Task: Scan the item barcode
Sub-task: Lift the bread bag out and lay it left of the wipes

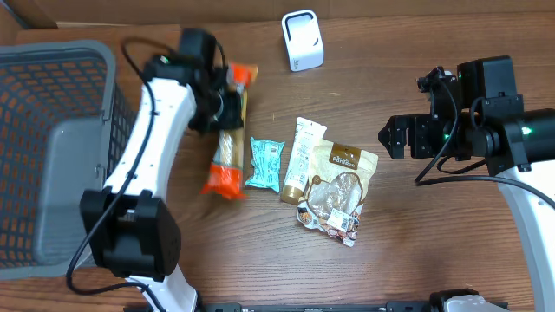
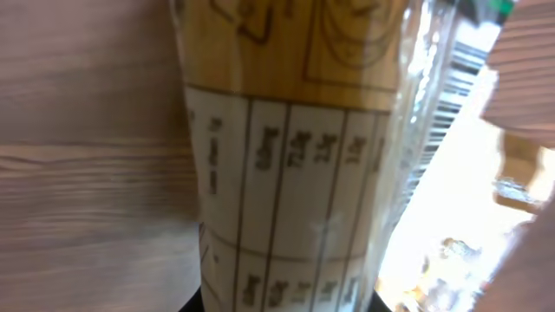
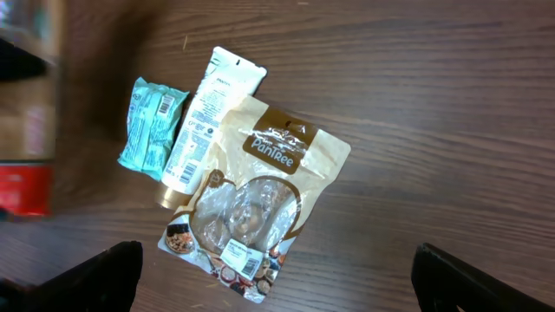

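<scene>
My left gripper (image 1: 227,107) is shut on a long pack of dry noodles with orange ends, gripping its upper part just left of the other items. In the left wrist view the pack (image 2: 295,156) fills the frame with a printed table on its tan wrapper, and only the dark tips of the gripper (image 2: 286,305) show at the bottom. The white barcode scanner (image 1: 302,41) stands at the back, to the right of the pack. My right gripper (image 1: 395,137) hangs open at the right with nothing in it, its fingers (image 3: 104,276) wide apart above the table.
A teal snack packet (image 1: 264,163), a white tube (image 1: 302,158) and a PanTree pouch (image 1: 340,186) lie side by side mid-table; the pouch (image 3: 251,199) sits below the right wrist. A grey mesh basket (image 1: 52,147) fills the left edge.
</scene>
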Controlling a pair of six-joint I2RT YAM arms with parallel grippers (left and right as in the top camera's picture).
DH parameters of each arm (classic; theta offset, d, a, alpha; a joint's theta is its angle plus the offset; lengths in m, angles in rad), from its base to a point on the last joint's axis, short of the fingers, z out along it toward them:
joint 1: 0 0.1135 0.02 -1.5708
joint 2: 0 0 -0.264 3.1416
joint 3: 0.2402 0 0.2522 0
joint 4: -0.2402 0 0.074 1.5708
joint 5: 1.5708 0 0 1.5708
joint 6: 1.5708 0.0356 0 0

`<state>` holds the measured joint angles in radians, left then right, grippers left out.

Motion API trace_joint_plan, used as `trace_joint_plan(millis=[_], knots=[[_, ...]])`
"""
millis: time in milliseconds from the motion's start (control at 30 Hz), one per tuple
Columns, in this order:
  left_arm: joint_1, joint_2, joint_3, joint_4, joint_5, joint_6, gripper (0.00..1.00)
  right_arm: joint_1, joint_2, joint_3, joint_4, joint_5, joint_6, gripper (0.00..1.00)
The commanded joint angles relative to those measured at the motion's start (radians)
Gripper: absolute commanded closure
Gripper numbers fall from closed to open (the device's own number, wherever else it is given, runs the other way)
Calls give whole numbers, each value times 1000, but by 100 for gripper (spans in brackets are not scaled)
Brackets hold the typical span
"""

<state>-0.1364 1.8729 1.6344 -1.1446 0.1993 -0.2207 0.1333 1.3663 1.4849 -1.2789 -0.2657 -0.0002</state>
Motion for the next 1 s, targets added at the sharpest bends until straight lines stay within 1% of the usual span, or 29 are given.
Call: trace_joint_plan(millis=[0,100,133,167,233,267,333,400,433,567,700,733,833,967], knots=[[-3,-19,-169,132,23,-64,96,7,0,13,2,-5,-4,0],[-3,-19,-289,252,78,-48,96,7,0,13,2,-5,-4,0],[-3,-19,-317,280,96,-49,90,7,0,13,2,-5,-4,0],[-3,-19,-339,299,112,-49,76,7,0,13,2,-5,-4,0],[-3,-19,-356,311,115,-49,43,7,0,13,2,-5,-4,0],[-3,-19,-356,312,115,-47,33,7,0,13,2,-5,-4,0],[-2,-24,-348,308,115,-31,19,7,0,13,2,-5,-4,0],[6,-34,-314,272,111,-15,5,7,0,13,2,-5,-4,0],[11,-43,-288,243,104,-14,0,7,0,13,0,-5,-4,0],[27,-99,-160,137,96,-10,0,7,0,13,-3,-5,-4,0],[31,-197,-39,30,-21,-11,0,7,0,13,-3,-5,-4,0],[31,-235,-27,8,-72,-8,1,7,0,13,-2,-5,-4,0],[38,-298,-29,-64,-134,8,0,7,0,13,-2,-5,-4,0],[82,-326,-29,-165,-148,12,1,7,0,13,2,-5,-4,0]])
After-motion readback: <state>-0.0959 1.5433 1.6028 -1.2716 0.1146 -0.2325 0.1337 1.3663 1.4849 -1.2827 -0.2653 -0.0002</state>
